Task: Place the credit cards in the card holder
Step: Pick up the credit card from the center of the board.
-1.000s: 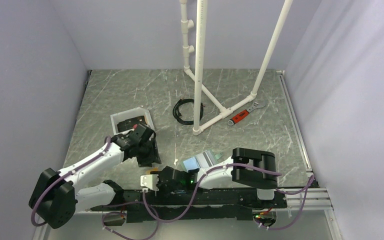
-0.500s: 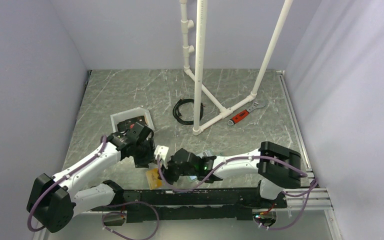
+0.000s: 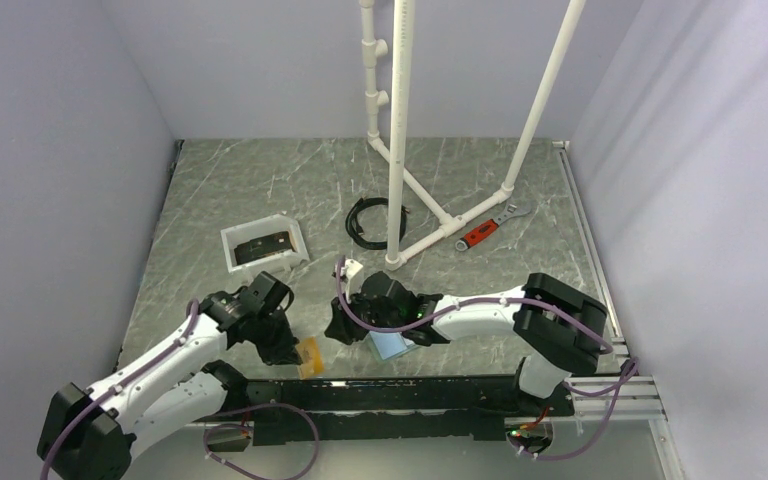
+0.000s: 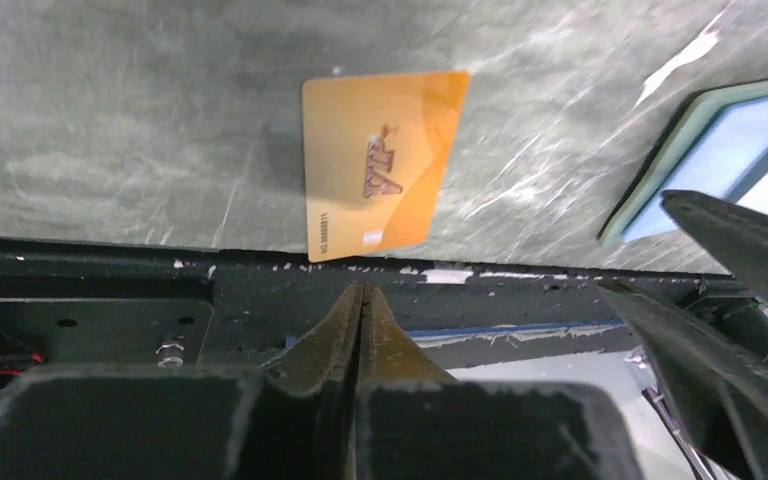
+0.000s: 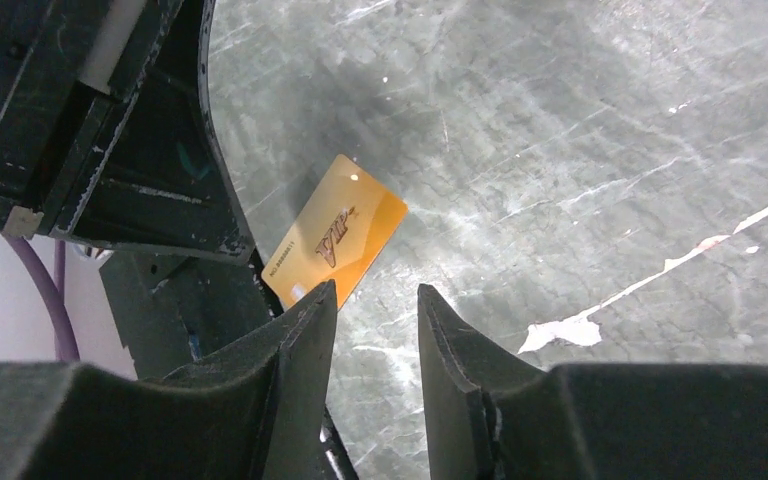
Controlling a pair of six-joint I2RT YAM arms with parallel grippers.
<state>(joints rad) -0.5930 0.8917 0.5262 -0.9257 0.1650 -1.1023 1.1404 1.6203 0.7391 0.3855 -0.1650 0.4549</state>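
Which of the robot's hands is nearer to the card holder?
Right. The right hand sits just beside the card holder's left edge; the left hand is farther left, beyond the orange card.

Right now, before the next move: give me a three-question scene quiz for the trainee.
1. True or false: the left gripper is shut on the orange plastic VIP card.
2. Fill in: the right gripper is ____, holding nothing.
3. The dark flat cards lie: A) in the white rectangular plastic tray B) in the right gripper C) under the left gripper.
Key: 1 false, it is shut empty and the card lies loose; 2 open; 3 A.
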